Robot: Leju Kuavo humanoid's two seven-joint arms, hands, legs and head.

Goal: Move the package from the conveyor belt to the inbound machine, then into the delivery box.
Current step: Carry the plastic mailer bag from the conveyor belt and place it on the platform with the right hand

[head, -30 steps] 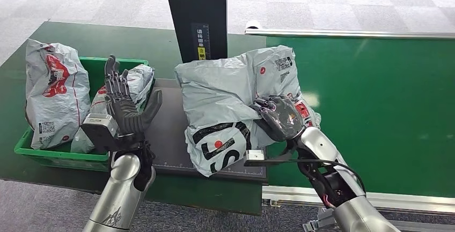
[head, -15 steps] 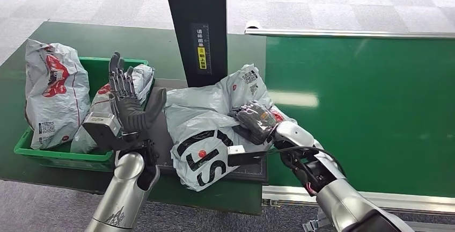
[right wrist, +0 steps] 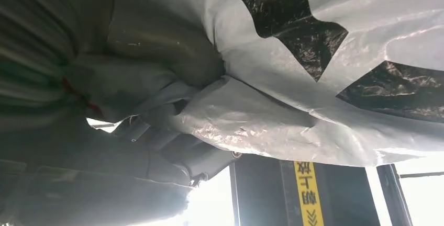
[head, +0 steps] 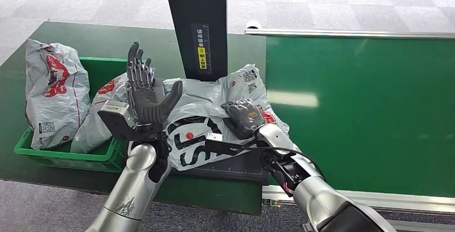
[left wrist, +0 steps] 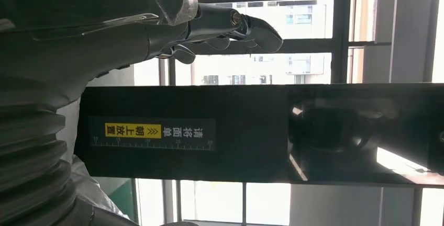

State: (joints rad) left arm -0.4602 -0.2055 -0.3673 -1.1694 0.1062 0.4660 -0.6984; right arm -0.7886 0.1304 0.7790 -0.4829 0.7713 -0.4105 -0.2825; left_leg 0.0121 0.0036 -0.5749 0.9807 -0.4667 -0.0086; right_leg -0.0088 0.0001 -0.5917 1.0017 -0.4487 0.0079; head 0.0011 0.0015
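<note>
The package (head: 206, 116), a grey mailer with black lettering, lies crumpled on the dark machine plate (head: 241, 165), at the foot of the black post (head: 198, 22); its near-left part overhangs the plate's left side toward the bin (head: 59, 157); its far-right corner reaches the belt (head: 365, 108) edge. The right hand (head: 244, 116) sits on the package's right part with its fingers curled into the plastic, gripping it; the wrist view shows film bunched against the hand (right wrist: 162, 74), the fingertips themselves hidden in the folds. The left hand (head: 145, 95) stands upright just left of the package, palm toward it, fingers straight and spread, thumb out, holding nothing; whether the thumb touches the film cannot be told; its wrist view shows the fingers (left wrist: 251, 27) extended past the post (left wrist: 262, 132). Room: the belt to the right is bare green; the plate's near edge lies uncovered below the package. The bin, left of the plate, holds two grey bags (head: 53, 89), the nearer partly hidden behind the left hand; the bin floor is hidden. The post is cut off at the picture's top.
</note>
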